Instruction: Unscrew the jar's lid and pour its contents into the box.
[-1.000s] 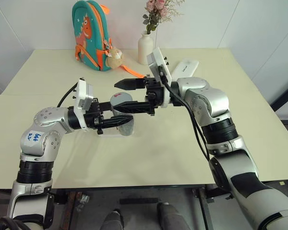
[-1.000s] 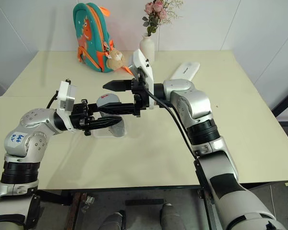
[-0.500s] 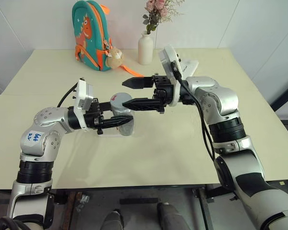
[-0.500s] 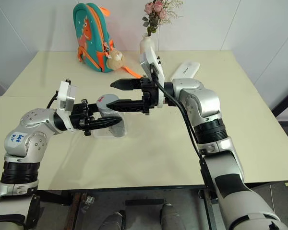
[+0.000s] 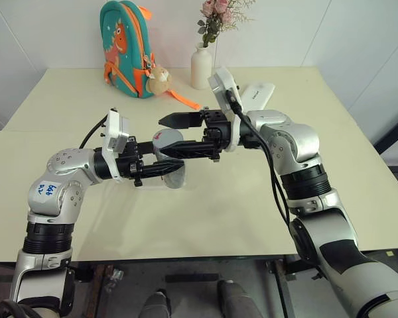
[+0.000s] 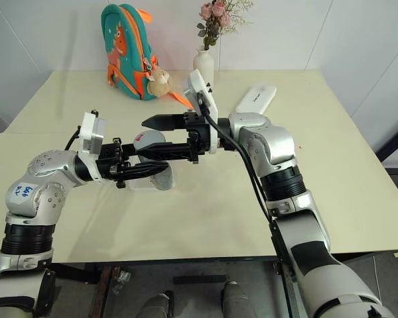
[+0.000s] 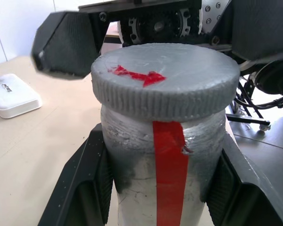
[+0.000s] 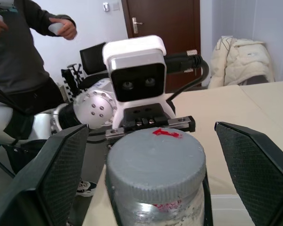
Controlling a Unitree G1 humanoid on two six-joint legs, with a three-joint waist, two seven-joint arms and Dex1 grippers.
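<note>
The step in hand is the return to the lid for another grip: the unscrewing has already begun. The left gripper [image 5: 160, 167] is clamped on the body of the jar [image 7: 162, 165], holding it above the table [image 5: 205, 212], with the box [image 6: 149, 182] directly beneath it. The lid [image 7: 166, 80] is still on the jar, with a red mark on its top face. The contents are not visible while the lid is on.

The right gripper [image 5: 180, 136] is spread wide and grasps nothing. Its two fingers [image 8: 68, 165] stand on either side of the lid, clear of its rim.

The next move calls for the right jaws to close squarely on the ribbed edge of the lid, then for a turn of the wrist while the left grip prevents the jar from rotating. An off-centre closure is likely to slip on the low cap.

Compared with half a second ago, the right gripper has moved only slightly; it was already straddling the lid. The left gripper and the jar have kept their place
</note>
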